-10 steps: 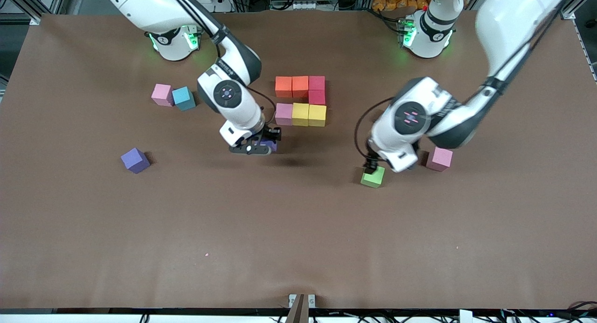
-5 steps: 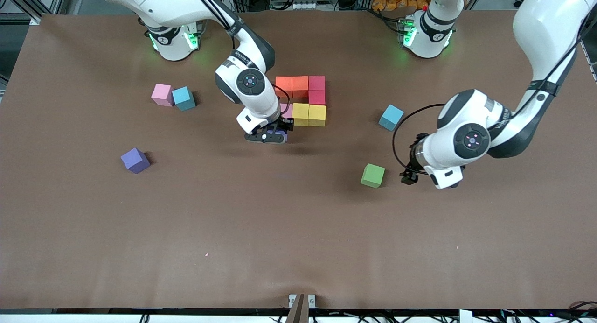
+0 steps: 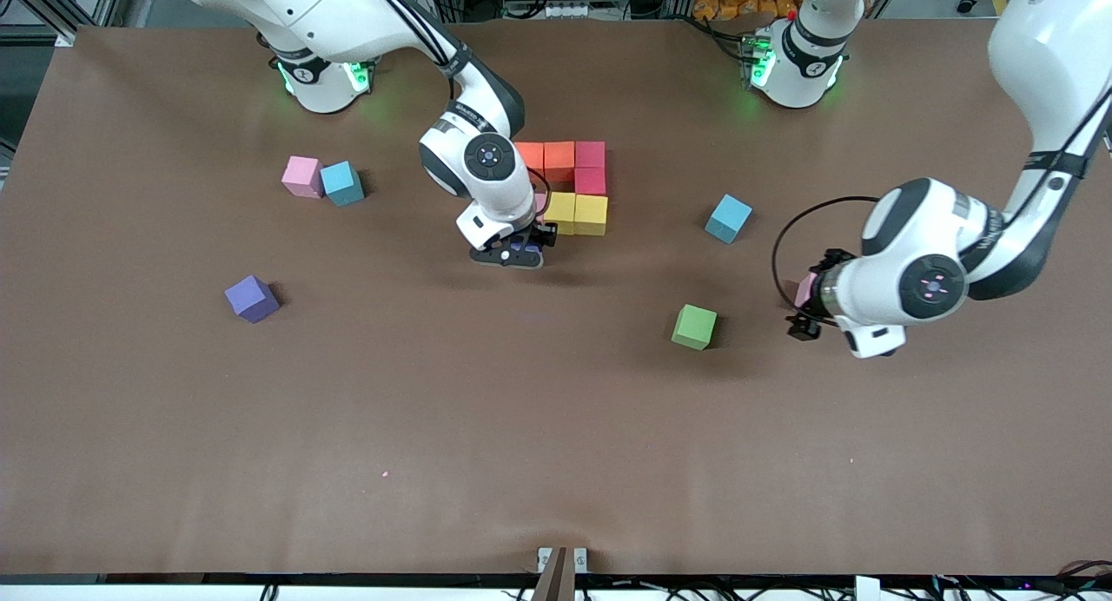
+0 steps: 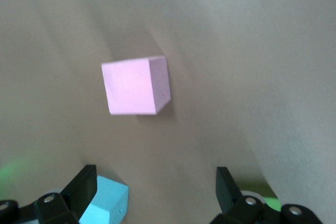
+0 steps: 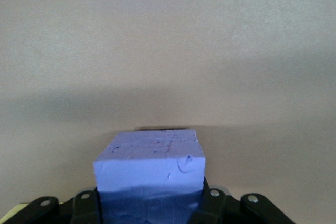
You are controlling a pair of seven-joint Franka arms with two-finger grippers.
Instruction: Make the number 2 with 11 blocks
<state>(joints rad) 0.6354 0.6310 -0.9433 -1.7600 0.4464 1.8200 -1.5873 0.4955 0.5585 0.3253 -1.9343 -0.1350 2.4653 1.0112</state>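
The partial number 2 (image 3: 573, 184) lies mid-table: a row of orange (image 3: 528, 155), orange-red (image 3: 559, 160) and red blocks, a red one (image 3: 590, 181) under its end, then two yellow (image 3: 591, 214) and a pink block (image 3: 540, 203) half hidden by the right arm. My right gripper (image 3: 519, 254) is shut on a purple block (image 5: 149, 166) just beside that pink block. The left gripper (image 3: 801, 326) hangs open beside a loose pink block (image 4: 135, 85). A green block (image 3: 694, 326) and a second purple block (image 3: 251, 298) lie loose.
A pink block (image 3: 302, 175) and a light-blue cube (image 3: 342, 182) touch each other toward the right arm's end. Another light-blue cube (image 3: 728, 218) sits between the figure and the left arm. It shows as the light-blue cube (image 4: 107, 203) in the left wrist view.
The right gripper carried the purple block in toward the figure's pink block. The left arm swung away from the green block toward its own end of the table, uncovering a light-blue cube.
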